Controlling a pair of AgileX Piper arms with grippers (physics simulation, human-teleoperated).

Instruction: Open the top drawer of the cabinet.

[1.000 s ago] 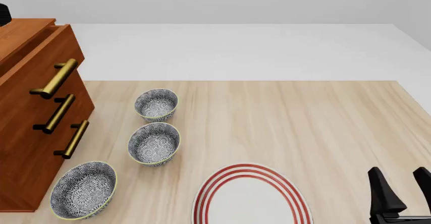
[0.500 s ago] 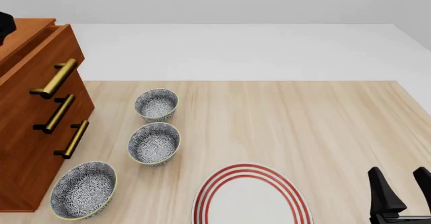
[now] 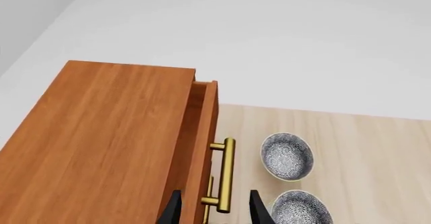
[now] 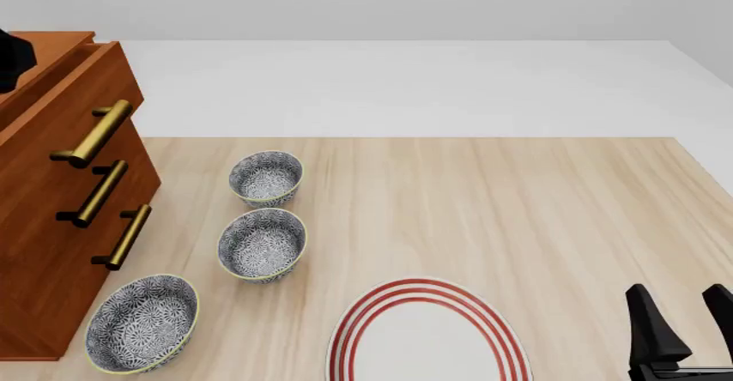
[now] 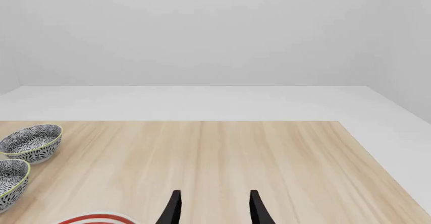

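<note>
The reddish-brown cabinet (image 4: 34,252) stands at the table's left edge. Its top drawer (image 4: 69,106) juts out a little, with a narrow gap behind its front, and its brass handle (image 4: 94,132) is free. In the left wrist view my left gripper (image 3: 214,212) is open, hovering above the cabinet (image 3: 101,143), and its fingers are not yet around the top drawer's (image 3: 207,128) handle (image 3: 227,173). In the front view only a black part of the left arm (image 4: 12,55) shows. My right gripper (image 4: 684,321) (image 5: 214,209) is open and empty at the table's front right.
Three patterned bowls (image 4: 266,178) (image 4: 263,243) (image 4: 142,322) sit in a line just right of the cabinet's front. A red-rimmed white plate (image 4: 430,338) lies at the front centre. The two lower drawers carry matching brass handles (image 4: 101,194) (image 4: 126,237).
The black part of the left arm has crept further into the front view's upper left. The drawer, the bowls and the right gripper have not moved.
</note>
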